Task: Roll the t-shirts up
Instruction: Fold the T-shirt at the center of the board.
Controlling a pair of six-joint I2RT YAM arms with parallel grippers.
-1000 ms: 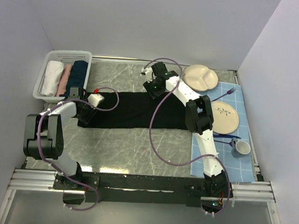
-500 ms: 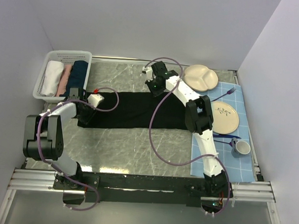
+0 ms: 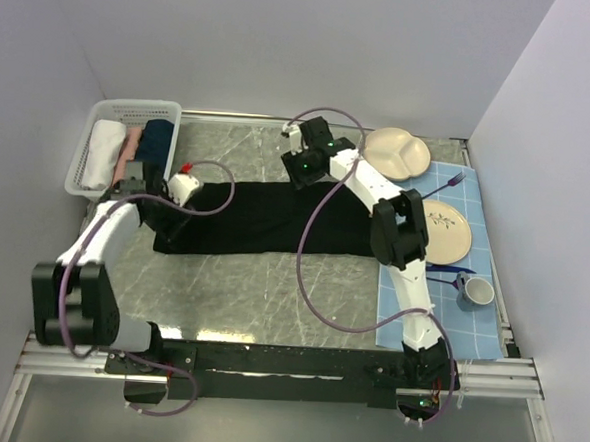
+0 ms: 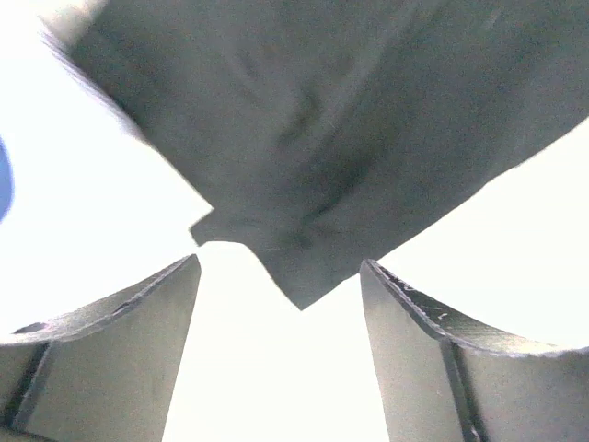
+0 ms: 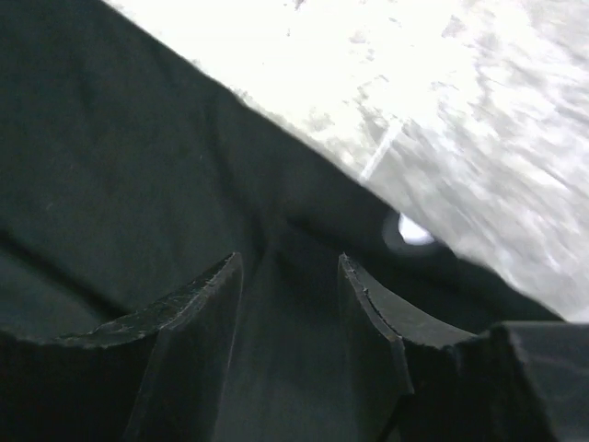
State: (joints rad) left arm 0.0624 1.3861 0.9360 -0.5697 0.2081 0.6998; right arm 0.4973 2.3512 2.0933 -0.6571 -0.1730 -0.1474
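A black t-shirt [image 3: 265,219] lies folded into a long strip across the middle of the table. My left gripper [image 3: 168,205] hovers over the strip's left end. In the left wrist view this gripper [image 4: 281,261] is open with nothing between its fingers, and a corner of the black cloth [image 4: 322,138] lies just ahead of the tips. My right gripper [image 3: 300,171] is at the strip's far edge, near its middle. In the right wrist view it [image 5: 290,258] is open, jaws apart just above the dark cloth [image 5: 110,184], with the bare marble table [image 5: 442,83] beyond the hem.
A white basket [image 3: 99,109] at the back left holds rolled white, pink and dark blue cloths. On the right are a cream divided plate [image 3: 397,152], a blue placemat [image 3: 469,317], a round plate [image 3: 445,230], a fork [image 3: 448,180] and a mug [image 3: 478,290].
The left arm has swung and its gripper has opened, shifting slightly toward the back. The right gripper has edged a little toward the back edge of the shirt.
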